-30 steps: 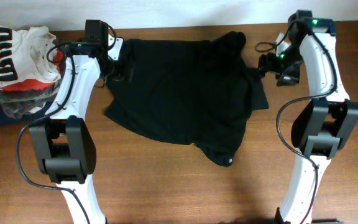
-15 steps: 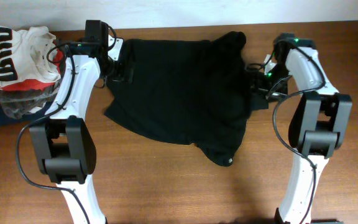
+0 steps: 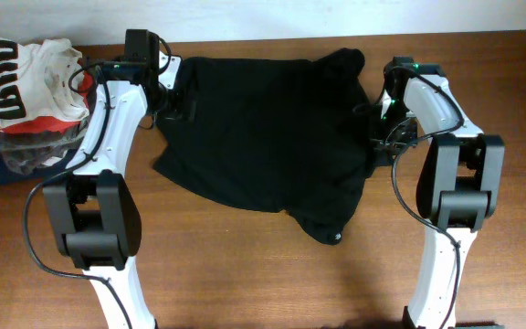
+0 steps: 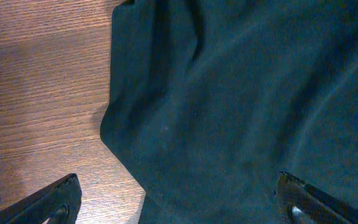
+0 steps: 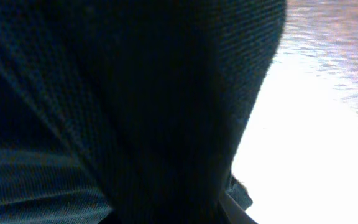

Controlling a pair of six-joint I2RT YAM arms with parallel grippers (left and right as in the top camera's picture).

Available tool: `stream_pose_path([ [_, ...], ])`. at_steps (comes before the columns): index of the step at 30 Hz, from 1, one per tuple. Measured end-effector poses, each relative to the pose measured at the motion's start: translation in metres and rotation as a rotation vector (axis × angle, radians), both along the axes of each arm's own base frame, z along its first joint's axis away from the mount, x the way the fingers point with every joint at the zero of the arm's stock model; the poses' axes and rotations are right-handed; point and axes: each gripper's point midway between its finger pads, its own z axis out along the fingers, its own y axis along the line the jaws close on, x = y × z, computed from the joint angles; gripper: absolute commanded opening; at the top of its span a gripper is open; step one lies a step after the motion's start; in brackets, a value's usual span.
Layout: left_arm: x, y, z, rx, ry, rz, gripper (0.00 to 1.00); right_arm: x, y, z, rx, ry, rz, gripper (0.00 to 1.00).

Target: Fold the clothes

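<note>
- The black T-shirt (image 3: 272, 137) lies spread out on the wooden counter (image 3: 236, 274), towards the far edge and between the two arms.
- Its outline is uneven. The far edge runs fairly straight, a rumpled lobe rises at the far right corner, and the near side narrows to a corner that carries a small white mark.
- In the left wrist view the cloth is plain, dark and soft, with long shallow creases, and one curved edge rests on the bare wood.
- The left fingers (image 4: 55, 200) are spread wide apart and grip nothing. They hover well above the shirt's far left part.
- The right fingers (image 3: 378, 123) sit at the shirt's right edge, dark against dark cloth. The right wrist view is filled with black knit fabric pressed close to the lens, beside a strip of brightly lit counter. These fingers are partly closed.
- A second ago the right arm (image 3: 432, 96) reached out to the far right with its fingers off the shirt's side. It has since swung inward until they meet the cloth.
- The flap that stuck out at the shirt's right side is now partly hidden under the right gripper.
- The left arm (image 3: 112, 110) and the rest of the shirt lie as they did.
- At the far left, well apart from the shirt, a white garment (image 3: 30, 78) with black and red print tops a stack of a grey garment (image 3: 30, 151) and a navy garment (image 3: 3, 172).
</note>
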Motion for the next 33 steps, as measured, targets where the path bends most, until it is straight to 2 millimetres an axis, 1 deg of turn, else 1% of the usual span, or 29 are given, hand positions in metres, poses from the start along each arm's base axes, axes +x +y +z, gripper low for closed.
stream_pose_path([
  [4,0.000,0.000,0.000,0.000,0.000,0.000,0.99,0.004,-0.015,-0.001,-0.020,-0.018,-0.036,0.28],
  [9,0.000,0.000,0.000,0.001,0.001,-0.002,0.99,0.019,-0.041,-0.002,-0.038,-0.091,-0.088,0.30],
  [10,-0.001,0.000,0.000,0.003,0.004,-0.004,0.99,0.021,-0.045,-0.002,-0.039,-0.102,-0.099,0.37],
  [11,-0.002,0.001,-0.001,0.004,0.008,-0.003,0.99,0.023,-0.050,-0.002,-0.040,-0.109,-0.114,0.49],
  [14,-0.003,0.005,-0.002,0.030,0.015,0.005,0.99,0.021,-0.060,-0.001,-0.040,-0.106,-0.136,0.66],
  [16,-0.004,0.010,-0.002,0.056,0.017,0.011,0.99,0.017,-0.063,0.001,-0.034,-0.095,-0.139,0.73],
  [18,-0.008,0.013,-0.003,0.076,0.033,0.012,0.99,0.016,-0.063,0.007,-0.023,-0.086,-0.143,0.75],
  [21,-0.017,0.016,-0.004,0.095,0.072,0.009,0.99,0.020,-0.059,0.026,0.009,-0.093,-0.141,0.79],
  [23,-0.024,0.017,-0.001,0.101,0.101,0.008,0.99,0.022,-0.054,0.049,0.035,-0.111,-0.141,0.84],
  [25,-0.034,0.019,0.004,0.106,0.127,0.008,0.99,0.020,-0.047,0.078,0.058,-0.141,-0.136,0.88],
  [26,-0.040,0.020,0.010,0.109,0.137,0.009,0.99,0.020,-0.044,0.094,0.064,-0.167,-0.128,0.89],
  [27,-0.045,0.020,0.017,0.107,0.136,0.016,0.99,0.019,-0.041,0.112,0.068,-0.199,-0.121,0.89],
  [28,-0.052,0.022,0.027,0.102,0.140,0.030,0.99,0.015,-0.036,0.136,0.070,-0.238,-0.108,0.88],
  [29,-0.057,0.023,0.036,0.095,0.139,0.042,0.99,0.010,-0.031,0.156,0.074,-0.267,-0.099,0.88],
  [30,-0.064,0.024,0.048,0.077,0.133,0.059,0.99,0.005,-0.028,0.171,0.074,-0.294,-0.091,0.88],
  [31,-0.070,0.027,0.061,0.059,0.120,0.076,0.99,-0.002,-0.022,0.193,0.076,-0.333,-0.081,0.88],
  [33,-0.079,0.030,0.084,0.018,0.090,0.102,0.99,-0.016,-0.014,0.226,0.078,-0.392,-0.062,0.88],
])
